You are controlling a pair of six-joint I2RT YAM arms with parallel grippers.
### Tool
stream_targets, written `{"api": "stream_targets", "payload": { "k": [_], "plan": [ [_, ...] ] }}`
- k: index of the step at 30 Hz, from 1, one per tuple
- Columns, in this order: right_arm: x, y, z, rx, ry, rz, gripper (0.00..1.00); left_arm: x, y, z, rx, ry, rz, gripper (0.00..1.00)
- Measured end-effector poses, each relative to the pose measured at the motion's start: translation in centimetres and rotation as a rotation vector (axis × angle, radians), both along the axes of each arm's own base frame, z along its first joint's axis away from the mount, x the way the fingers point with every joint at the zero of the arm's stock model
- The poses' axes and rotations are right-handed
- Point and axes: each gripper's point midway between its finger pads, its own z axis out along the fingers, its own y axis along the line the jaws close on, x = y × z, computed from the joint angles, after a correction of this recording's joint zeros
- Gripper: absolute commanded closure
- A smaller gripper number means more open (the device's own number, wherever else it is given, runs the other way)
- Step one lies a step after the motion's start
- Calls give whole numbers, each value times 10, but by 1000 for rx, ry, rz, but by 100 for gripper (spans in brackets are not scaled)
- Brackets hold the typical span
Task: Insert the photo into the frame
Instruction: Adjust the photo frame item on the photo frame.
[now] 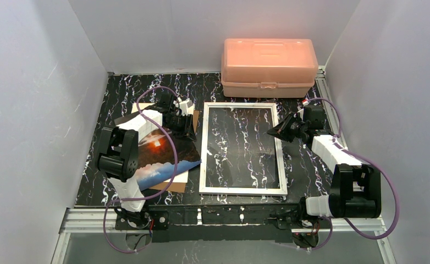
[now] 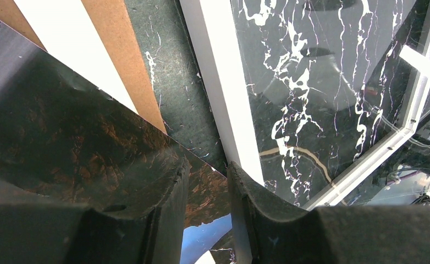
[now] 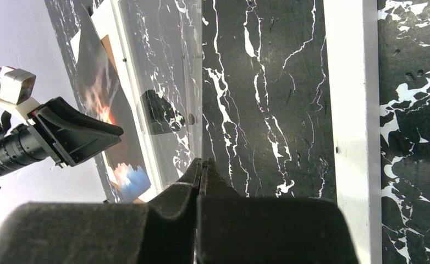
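Note:
The photo (image 1: 160, 154), dark clouds with an orange glow, lies left of the frame on a brown board (image 1: 174, 186). My left gripper (image 1: 181, 127) is over its far right corner. In the left wrist view its jaws stand apart (image 2: 207, 165), with the photo (image 2: 53, 137) showing in the gap below them. The white frame (image 1: 203, 148) lies flat at the table's middle. My right gripper (image 1: 271, 132) is at the frame's right side. In the right wrist view it is shut (image 3: 202, 160) on the edge of the clear pane (image 3: 163, 82), which tilts up from the frame (image 3: 345, 110).
A pink plastic box (image 1: 268, 60) stands at the back, just behind the frame. A white sheet (image 2: 64, 38) lies on the brown board (image 2: 122, 49) under the photo. White walls close in the table on three sides.

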Motion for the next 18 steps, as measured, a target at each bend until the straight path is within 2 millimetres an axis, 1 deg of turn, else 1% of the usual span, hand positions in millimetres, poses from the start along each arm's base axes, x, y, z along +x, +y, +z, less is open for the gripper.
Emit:
{"api": "stream_targets", "payload": {
  "k": [9, 18],
  "plan": [
    [-8, -2, -9, -10, 42, 18, 99, -1, -1, 0, -1, 2, -2, 70],
    [-6, -2, -6, 4, 30, 17, 99, -1, -2, 0, -1, 1, -2, 70]
  ]
}}
